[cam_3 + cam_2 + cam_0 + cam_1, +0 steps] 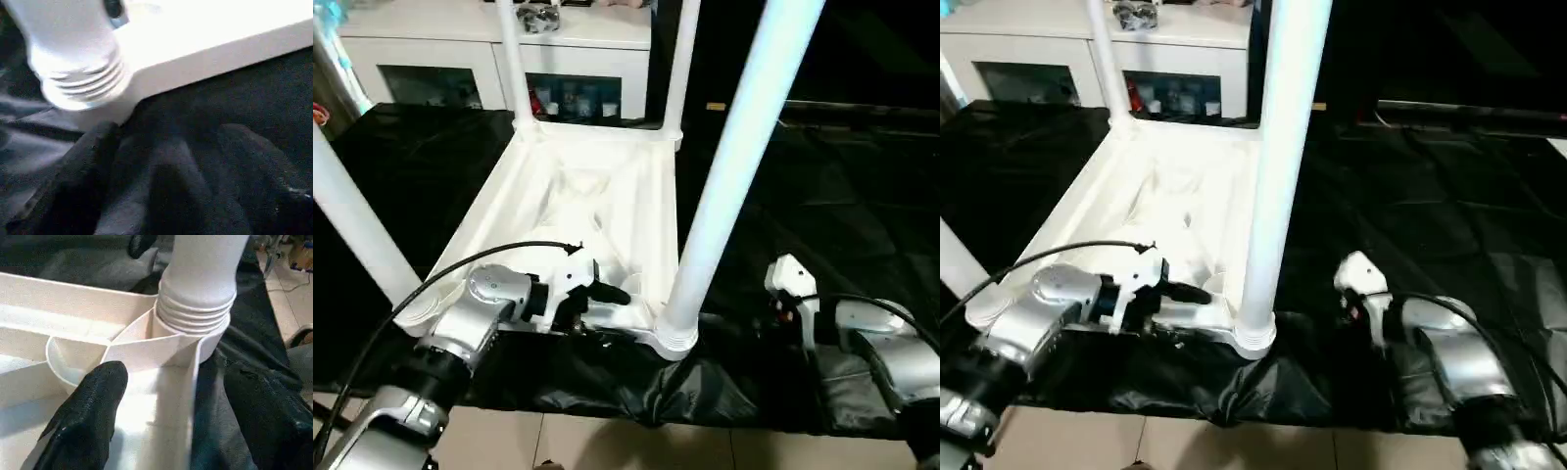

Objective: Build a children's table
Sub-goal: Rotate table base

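Table (597,196): white, upside down on black cloth (822,206), ribbed underside facing up, roughly centre-left of scene.
Legs: four, standing upright in corner sockets. Near-right leg (734,166) ran up out of frame; near-left leg (347,215) at left edge; far-left leg (509,59) and far-right leg (680,69) at far corners.
Near-right socket (193,320): leg's threaded base seated in it, a few thread rings showing above the rim.
Left gripper (592,294): at table's near edge, just left of near-right leg. Fingers spread apart, straddling the table's edge wall; one finger (85,423) inside over the ribbed underside, the other finger (271,416) outside over the cloth. Nothing clamped; contact with the wall cannot be told.
Right gripper (161,186): on the right of near-right leg, apart from table, low over cloth. Two fingers stood apart, gap between them showing just cloth, grasping nothing. Its white casing (790,277) near the socket but not touching.
Cloth: black, wrinkled, covering the work surface, bunched at near edge under the near-right corner.
Cabinet (421,59): white, glass doors, far side behind table.
Floor (607,441): pale tiles along near edge.
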You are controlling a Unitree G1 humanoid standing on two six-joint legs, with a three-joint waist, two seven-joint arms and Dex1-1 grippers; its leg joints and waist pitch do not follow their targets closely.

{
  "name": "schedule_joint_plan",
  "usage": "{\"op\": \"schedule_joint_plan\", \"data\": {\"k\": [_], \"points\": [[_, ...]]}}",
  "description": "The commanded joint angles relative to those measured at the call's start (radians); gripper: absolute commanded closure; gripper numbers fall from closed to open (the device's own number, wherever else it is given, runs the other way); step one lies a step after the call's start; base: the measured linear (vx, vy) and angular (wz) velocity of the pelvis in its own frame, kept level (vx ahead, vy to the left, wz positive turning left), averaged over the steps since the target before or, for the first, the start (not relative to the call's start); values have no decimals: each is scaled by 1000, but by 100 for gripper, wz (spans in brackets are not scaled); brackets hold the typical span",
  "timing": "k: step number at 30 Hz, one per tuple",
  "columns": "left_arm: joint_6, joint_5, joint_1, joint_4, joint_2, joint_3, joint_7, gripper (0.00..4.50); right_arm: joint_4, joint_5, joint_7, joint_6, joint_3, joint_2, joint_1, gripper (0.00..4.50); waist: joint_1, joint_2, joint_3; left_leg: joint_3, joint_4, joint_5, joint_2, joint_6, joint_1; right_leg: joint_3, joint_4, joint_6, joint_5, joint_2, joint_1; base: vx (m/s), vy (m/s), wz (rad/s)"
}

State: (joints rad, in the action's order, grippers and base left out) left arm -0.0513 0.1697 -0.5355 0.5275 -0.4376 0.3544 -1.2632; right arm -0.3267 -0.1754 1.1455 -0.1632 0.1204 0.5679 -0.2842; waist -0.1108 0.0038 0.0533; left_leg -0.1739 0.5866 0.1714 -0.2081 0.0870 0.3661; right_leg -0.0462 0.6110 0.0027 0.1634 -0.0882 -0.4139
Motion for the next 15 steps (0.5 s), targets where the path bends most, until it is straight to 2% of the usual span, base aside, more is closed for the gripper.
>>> {"op": "schedule_joint_plan", "data": {"k": [1,5,7,11,14,15], "points": [[18,-22,-25,33,-1,11,-9,118,38,-8,9,-17,0,17,2,56,-3,1,-67,-2,-69,292,-11,-25,-7,26,-80,-188,311,-36,53,0,0,0],[70,-27,-50,92,8,10,-55,159,88,-14,26,-41,-3,40,24,13,-5,1,-66,-2,-70,300,-12,-25,-7,25,-84,-184,335,-37,52,0,0,0],[107,-45,-63,126,6,15,-75,161,109,-14,29,-59,-2,51,31,3,-7,2,-66,-2,-70,295,-11,-28,-8,25,-86,-180,330,-35,52,0,0,0],[112,-59,-60,132,-2,21,-78,202,127,-18,29,-68,0,57,37,0,-6,3,-65,-1,-71,309,-13,-22,-8,25,-85,-188,332,-39,52,0,0,0],[100,-70,-48,128,-9,21,-71,204,144,-19,25,-75,4,62,43,0,-5,3,-65,0,-72,308,-13,-21,-6,24,-83,-187,332,-39,53,0,0,0],[97,-72,-44,131,-4,16,-63,237,146,-17,23,-77,7,61,45,0,-4,-5,-65,-1,-72,311,-13,-22,-7,24,-85,-185,342,-39,52,0,0,0]]}}
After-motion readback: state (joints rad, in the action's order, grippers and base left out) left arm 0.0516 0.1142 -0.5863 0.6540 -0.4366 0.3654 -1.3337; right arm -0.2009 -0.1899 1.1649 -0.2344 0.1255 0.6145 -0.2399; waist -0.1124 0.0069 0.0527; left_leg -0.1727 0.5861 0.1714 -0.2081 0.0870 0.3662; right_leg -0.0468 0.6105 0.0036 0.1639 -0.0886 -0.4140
